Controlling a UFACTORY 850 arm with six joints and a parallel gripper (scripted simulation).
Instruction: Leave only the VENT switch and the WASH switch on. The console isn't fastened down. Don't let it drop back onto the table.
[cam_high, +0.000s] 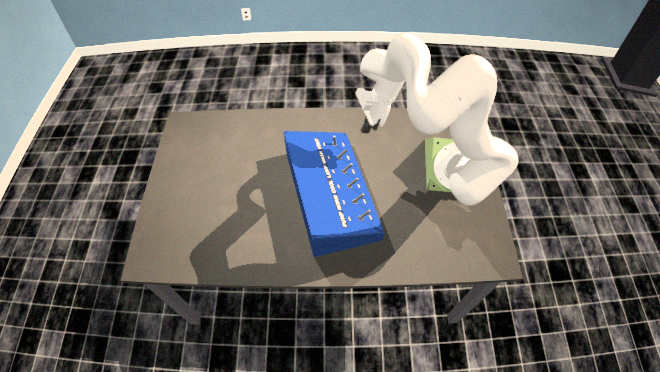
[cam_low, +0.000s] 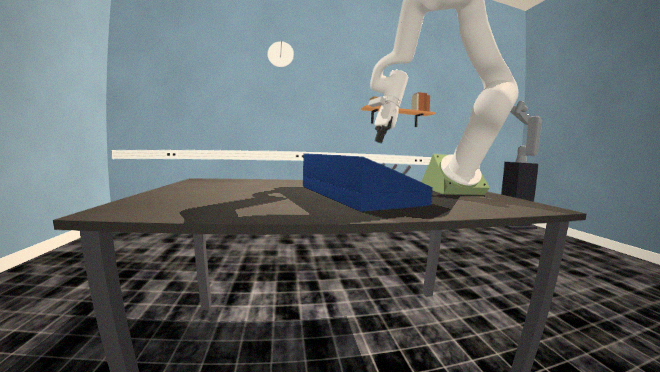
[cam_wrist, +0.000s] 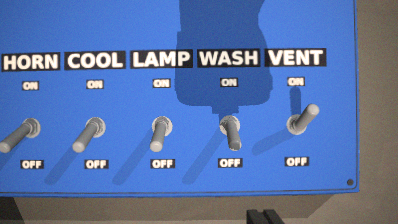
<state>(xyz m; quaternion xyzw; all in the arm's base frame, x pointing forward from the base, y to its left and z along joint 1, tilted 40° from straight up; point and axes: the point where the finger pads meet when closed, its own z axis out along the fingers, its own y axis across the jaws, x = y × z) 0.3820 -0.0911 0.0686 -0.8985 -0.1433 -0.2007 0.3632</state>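
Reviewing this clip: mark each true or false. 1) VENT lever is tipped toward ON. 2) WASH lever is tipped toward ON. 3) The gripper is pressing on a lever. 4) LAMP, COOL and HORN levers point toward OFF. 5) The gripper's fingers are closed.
1) True: the VENT lever leans up toward its ON label.
2) False: the WASH lever points down toward OFF.
3) False: the gripper hangs in the air above the console, touching nothing.
4) True: the LAMP lever, COOL lever and HORN lever all point down toward OFF.
5) True: they are shut, with nothing held.
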